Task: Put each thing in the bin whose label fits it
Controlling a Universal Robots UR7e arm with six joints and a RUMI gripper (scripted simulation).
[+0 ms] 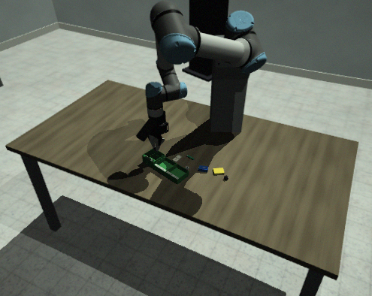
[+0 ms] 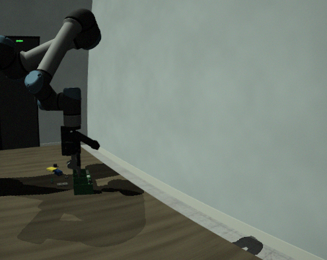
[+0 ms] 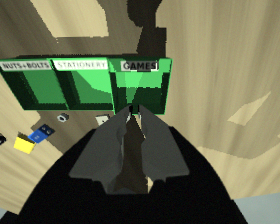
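Three bin labels (image 3: 25, 65) (image 3: 82, 64) (image 3: 139, 66) read clearly only in wrist view.

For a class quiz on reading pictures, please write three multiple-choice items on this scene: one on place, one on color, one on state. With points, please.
1. Over or at which section are the tips of the jaws?
A. NUTS+BOLTS
B. STATIONERY
C. GAMES

2. What color is the block beside the blue block?
A. Red
B. Yellow
C. White

3. How does the labeled bin unit stand?
A. Upright
B. On its side
C. Upside down

Key:
1. C: the wrist view shows the tips of the jaws (image 1: 155, 148) (image 2: 78, 174) at the GAMES section (image 3: 141, 102).
2. B: the yellow block (image 1: 219, 171) (image 2: 51, 169) (image 3: 24, 144) lies by the blue block (image 1: 203, 169) (image 2: 58, 172) (image 3: 41, 133).
3. A: the bin unit (image 1: 178, 179) (image 2: 83, 189) (image 3: 112, 95) has its open tops facing up.
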